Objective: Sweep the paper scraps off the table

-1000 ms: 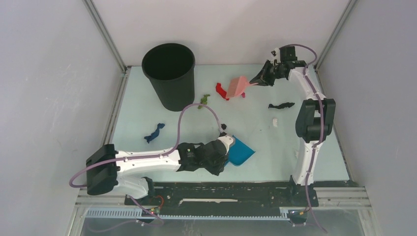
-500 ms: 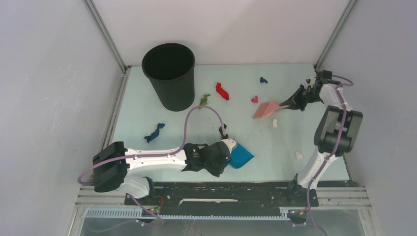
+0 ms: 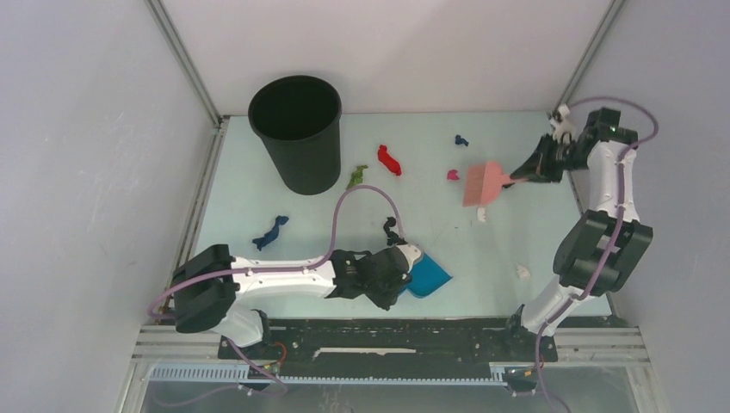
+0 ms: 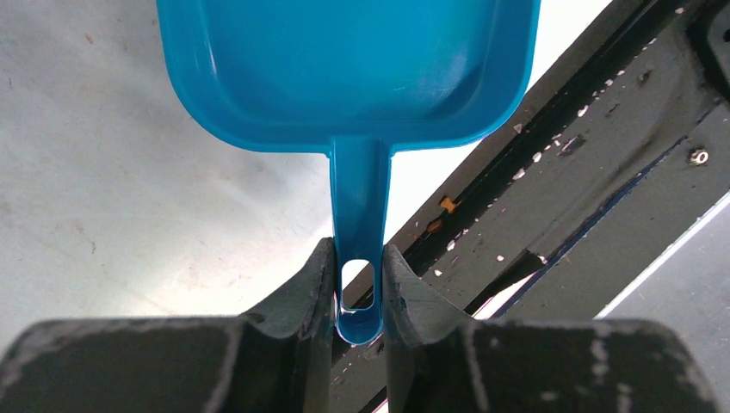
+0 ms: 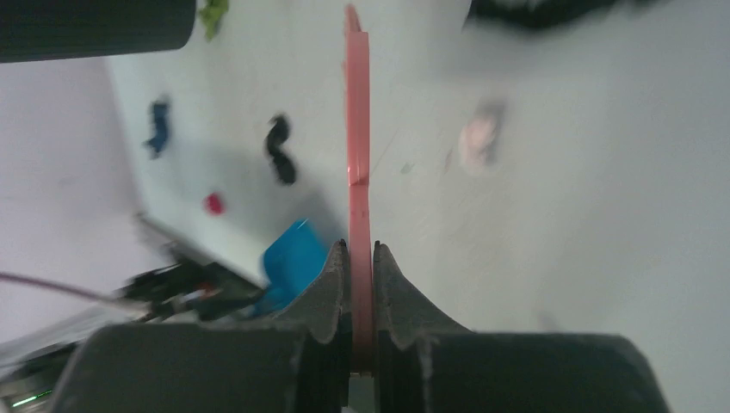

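Observation:
Paper scraps lie on the mint table (image 3: 534, 232): red (image 3: 389, 160), green (image 3: 356, 176), dark blue (image 3: 462, 139), magenta (image 3: 452, 175), blue (image 3: 271, 232) and black (image 3: 392, 229). My right gripper (image 3: 532, 172) is shut on the handle of the pink brush (image 3: 482, 183), whose head sits just right of the magenta scrap. In the right wrist view the jaws (image 5: 359, 254) clamp the brush (image 5: 357, 129) edge-on. My left gripper (image 3: 403, 274) is shut on the blue dustpan (image 3: 428, 277) at the near edge. The left wrist view shows the jaws (image 4: 358, 275) pinching the handle of the dustpan (image 4: 344, 69), which is empty.
A tall black bin (image 3: 295, 129) stands at the back left. Two small white bits lie at the right, one (image 3: 482, 214) below the brush and one (image 3: 522, 271) near the front. Metal rails edge the table; walls close in on three sides.
The right arm swung the brush from the back centre to the right, then raised and turned it beside the magenta scrap. The left arm slid slightly right with the dustpan.

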Controlling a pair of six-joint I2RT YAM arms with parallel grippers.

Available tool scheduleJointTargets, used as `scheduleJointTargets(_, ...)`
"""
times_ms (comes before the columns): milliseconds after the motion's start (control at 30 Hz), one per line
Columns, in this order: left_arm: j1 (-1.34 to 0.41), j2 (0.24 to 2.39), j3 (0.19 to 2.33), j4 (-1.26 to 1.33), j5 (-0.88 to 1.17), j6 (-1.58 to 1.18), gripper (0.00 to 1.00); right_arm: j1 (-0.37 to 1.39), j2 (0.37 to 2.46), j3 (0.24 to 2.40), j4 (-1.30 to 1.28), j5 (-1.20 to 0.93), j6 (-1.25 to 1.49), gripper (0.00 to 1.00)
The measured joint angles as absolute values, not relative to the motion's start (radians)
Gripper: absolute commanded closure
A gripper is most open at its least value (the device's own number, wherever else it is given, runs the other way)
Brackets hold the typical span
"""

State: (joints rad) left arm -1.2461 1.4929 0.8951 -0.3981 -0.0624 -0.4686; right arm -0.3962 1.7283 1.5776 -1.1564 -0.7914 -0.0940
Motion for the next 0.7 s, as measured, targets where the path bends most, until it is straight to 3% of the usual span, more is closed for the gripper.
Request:
scheduleJointTargets(100,-1.246,1.493,0.901,-0.397,-0.057,-0.469,1.00,-0.319,1.708,1.695,-1.044,-0.648,-0.203,1.00)
scheduleJointTargets(333,-1.253,1.493,0.904,-0.392,-0.059,-0.471,1.00,-0.047,1.668,1.706,-0.710,-0.228,-0.543,1.00)
scheduleJointTargets(400,-1.261,1.493,0.904,-0.387,-0.061,-0.473,1.00,0.081,1.689,1.663,-0.473,-0.061,-0.742,1.00)
scheduleJointTargets(700,-1.304,1.484,0.898,-0.377,-0.080,-0.509,1.00,0.159,1.992,1.601,0.053,0.135,-1.230,1.00)
